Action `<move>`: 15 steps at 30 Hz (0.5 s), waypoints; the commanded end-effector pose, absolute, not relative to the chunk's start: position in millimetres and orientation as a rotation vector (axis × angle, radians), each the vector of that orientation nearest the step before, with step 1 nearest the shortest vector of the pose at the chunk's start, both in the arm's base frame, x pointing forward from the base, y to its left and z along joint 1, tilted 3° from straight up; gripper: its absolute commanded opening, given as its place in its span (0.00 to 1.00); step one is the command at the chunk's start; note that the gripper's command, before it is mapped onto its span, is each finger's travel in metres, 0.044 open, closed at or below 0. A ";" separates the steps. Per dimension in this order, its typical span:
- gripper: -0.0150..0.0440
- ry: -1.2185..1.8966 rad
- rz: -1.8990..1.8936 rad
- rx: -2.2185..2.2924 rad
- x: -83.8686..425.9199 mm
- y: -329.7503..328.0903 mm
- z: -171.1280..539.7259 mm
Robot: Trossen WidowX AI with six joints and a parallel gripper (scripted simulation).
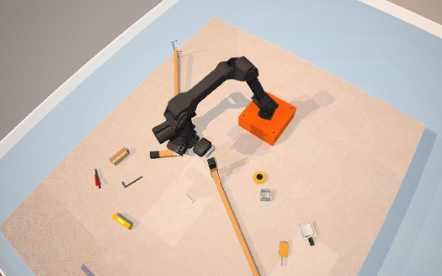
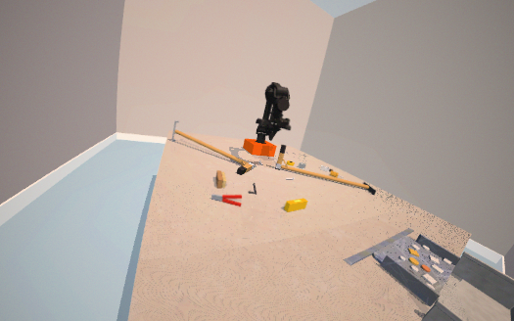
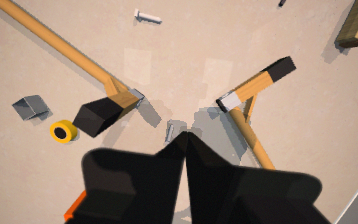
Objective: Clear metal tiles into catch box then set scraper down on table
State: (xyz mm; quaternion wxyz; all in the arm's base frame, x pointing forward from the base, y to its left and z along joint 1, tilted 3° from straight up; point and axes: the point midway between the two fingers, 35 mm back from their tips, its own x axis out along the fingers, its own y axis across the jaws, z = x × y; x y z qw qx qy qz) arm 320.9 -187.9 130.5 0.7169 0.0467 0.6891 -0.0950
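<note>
And here was the claw, fingertips pressed together with nothing between them, poised above the counter! The long scraper, as far as its dark far end showed, lay loose on the counter, its black-ended grip just to the left of the claw in the wrist view and its shaft running well away. Over on the right of that view, near the claw, was the grip of a second long tool, the one with a thin metal crosspiece at its far end. A small pale pin showed just beside the fingertips, while a yellow ring and a gray open block sat farther left, beyond the scraper's grip. The orange base stood behind the claw, toward the bottom left of the wrist picture. And well apart from the claw, across the counter, the tiles were all over the steel bench plate, white ones mixed with orange, with the catch box at the plate's far end
</note>
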 end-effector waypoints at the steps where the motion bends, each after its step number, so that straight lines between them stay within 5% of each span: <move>1: 0.25 1.547 -0.206 0.108 320.2 -188.8 113.6; 15: 0.25 1.548 -0.206 0.108 320.1 -190.7 80.5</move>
